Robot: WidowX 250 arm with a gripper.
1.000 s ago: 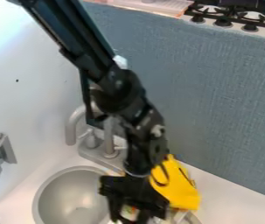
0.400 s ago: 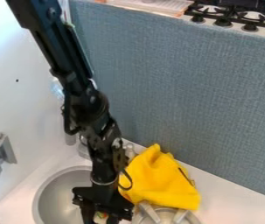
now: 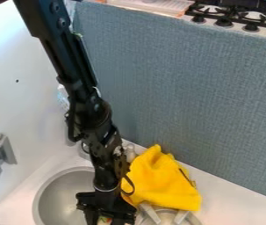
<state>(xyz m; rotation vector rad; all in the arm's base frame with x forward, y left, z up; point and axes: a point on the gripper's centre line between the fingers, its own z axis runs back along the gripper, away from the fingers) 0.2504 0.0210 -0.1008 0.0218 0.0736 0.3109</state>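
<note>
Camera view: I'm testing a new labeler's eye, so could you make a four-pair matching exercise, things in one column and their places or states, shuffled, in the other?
Things
1. Yellow cloth
2. Metal basin
3. Stove
4. Tool

Places and states
A. Top right of the view, beyond the blue-grey panel
B. Black, hiding part of the basin's right side
C. Bunched up, just right of the tool
D. Round and grey, at the lower left

Right pairs: 1-C, 2-D, 3-A, 4-B
</note>
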